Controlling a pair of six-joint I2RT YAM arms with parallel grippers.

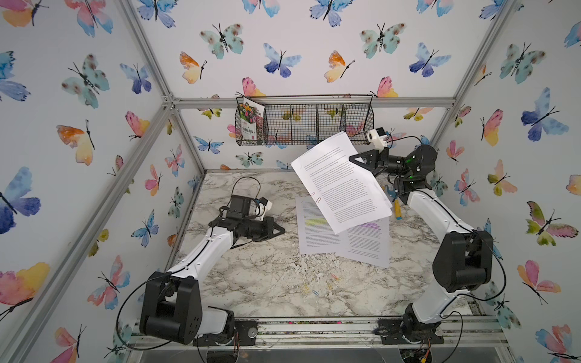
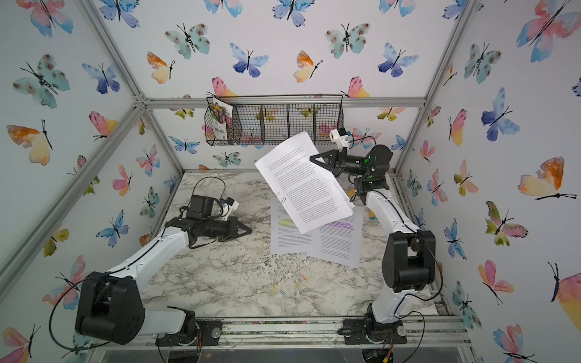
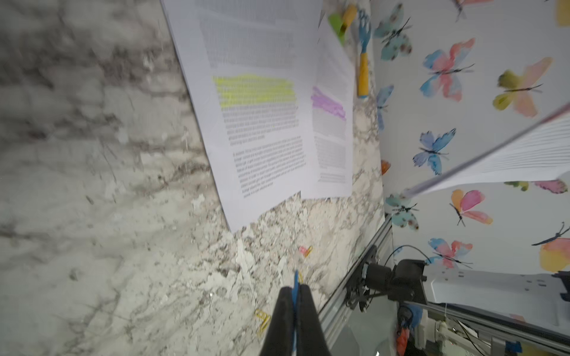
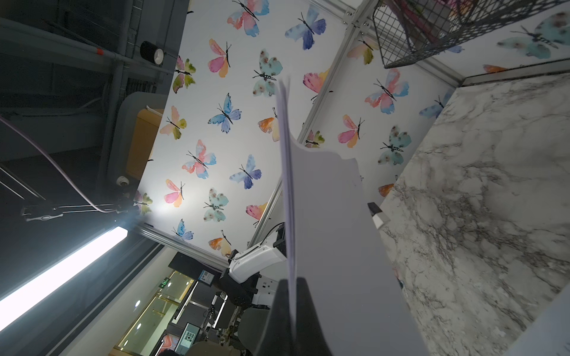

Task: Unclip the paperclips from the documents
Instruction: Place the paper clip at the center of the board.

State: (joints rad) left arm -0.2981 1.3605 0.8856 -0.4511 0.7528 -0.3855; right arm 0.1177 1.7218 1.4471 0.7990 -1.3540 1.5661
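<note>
My right gripper is shut on the edge of the unhighlighted document and holds it tilted in the air above the table. Pink paperclips sit on the sheet's free edge. Two more documents lie flat below, one with a yellow band and one with a purple band. Low over the table left of the papers, my left gripper is shut on a blue paperclip.
Loose paperclips lie on the marble near the front. A blue and yellow tool lies by the right wall. A wire basket holding a flower seed packet hangs on the back wall.
</note>
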